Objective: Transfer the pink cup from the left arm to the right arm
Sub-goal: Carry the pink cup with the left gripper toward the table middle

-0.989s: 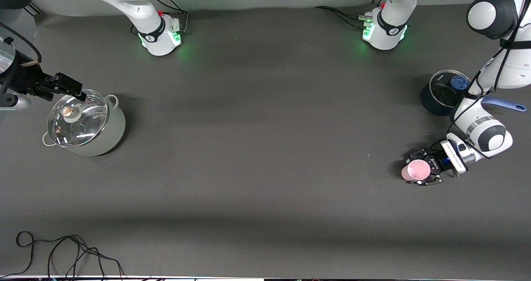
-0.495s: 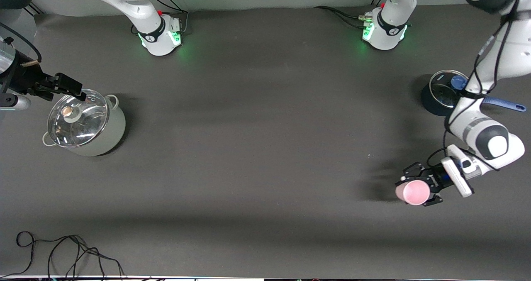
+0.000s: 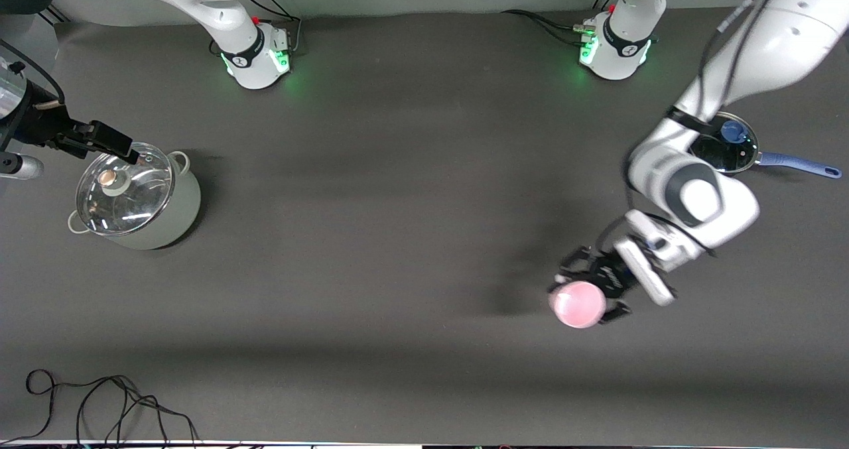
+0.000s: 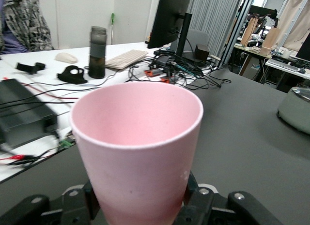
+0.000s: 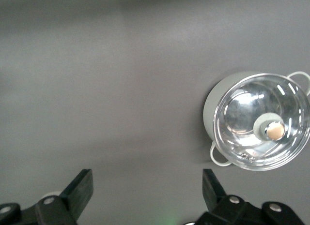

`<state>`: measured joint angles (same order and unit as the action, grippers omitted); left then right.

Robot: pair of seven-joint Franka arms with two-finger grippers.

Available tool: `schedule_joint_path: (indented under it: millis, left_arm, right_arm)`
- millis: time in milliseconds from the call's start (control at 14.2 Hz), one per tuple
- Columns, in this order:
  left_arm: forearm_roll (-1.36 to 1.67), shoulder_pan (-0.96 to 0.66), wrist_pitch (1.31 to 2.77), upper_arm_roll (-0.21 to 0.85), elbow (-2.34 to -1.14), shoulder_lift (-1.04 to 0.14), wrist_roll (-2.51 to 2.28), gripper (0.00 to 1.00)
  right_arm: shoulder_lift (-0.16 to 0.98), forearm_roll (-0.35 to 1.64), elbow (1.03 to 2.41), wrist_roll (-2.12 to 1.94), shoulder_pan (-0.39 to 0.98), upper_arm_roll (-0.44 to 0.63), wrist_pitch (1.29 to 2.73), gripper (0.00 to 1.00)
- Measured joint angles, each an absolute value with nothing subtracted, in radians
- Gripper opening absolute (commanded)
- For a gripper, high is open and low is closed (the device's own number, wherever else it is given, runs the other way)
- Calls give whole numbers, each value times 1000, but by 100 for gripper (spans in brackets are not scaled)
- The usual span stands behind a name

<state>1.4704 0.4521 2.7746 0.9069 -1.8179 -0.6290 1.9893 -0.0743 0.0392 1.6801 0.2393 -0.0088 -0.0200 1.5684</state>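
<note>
While the left tool (image 3: 592, 290) carries the pink cup (image 3: 578, 304) above the bare desk (image 3: 398, 237), clamped low on the cup's wall w/ the open mouth facing up and out toward the front camera, the step in hand is judged to be the carry to a hand-over point approx. midway between the two arms. Left wrist view: cup (image 4: 138, 152) fills the frame, fingers (image 4: 206, 205) pressed to its base at either side, upper wall and rim free. Right tool (image 3: 99, 140) hangs over the lidded grey pot (image 3: 136, 197) at the right arm's end of the desk, well apart from the cup; right wrist view shows its fingers (image 5: 80, 188) spread wide w/ nothing between them, pot (image 5: 259, 121) below.

To do the step well (judgement): keep the cup's tilt steady, since a smooth tapered wall held only near the base could slip; bring it to a spot the right arm can reach w/o crossing the left arm; present the free upper wall so the right tool can close above the left tool's grip; left tool should let go only once the right tool is firm.

Hidden or unclear: cup and left tool are motion-blurred in the front view, so exact contact is read from the wrist view only; cup's base is covered by the tool; right arm's wrist is cut off at the frame edge; blue-handled pan (image 3: 729, 147) is partly covered by the left arm
</note>
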Motion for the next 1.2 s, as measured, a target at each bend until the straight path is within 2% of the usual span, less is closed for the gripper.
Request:
schedule_joint_path:
  millis: [283, 424, 636, 1201]
  left_arm:
    - [1560, 449, 2997, 1144, -1849, -624, 1989, 31]
    - [1585, 426, 3099, 1223, -1852, -623, 1989, 31]
    - [1619, 332, 3198, 1261, -1851, -619, 1989, 31]
    - [1654, 191, 3304, 1306, -1813, -565, 1960, 31]
  right_arm:
    - [-74, 70, 1680, 393, -5, -27, 1568, 99]
    - [-74, 73, 1680, 470, 6, -28, 1568, 99]
    - [-74, 73, 1680, 603, 30, -30, 1568, 99]
    - [-61, 108, 1680, 1022, 108, -33, 1577, 99]
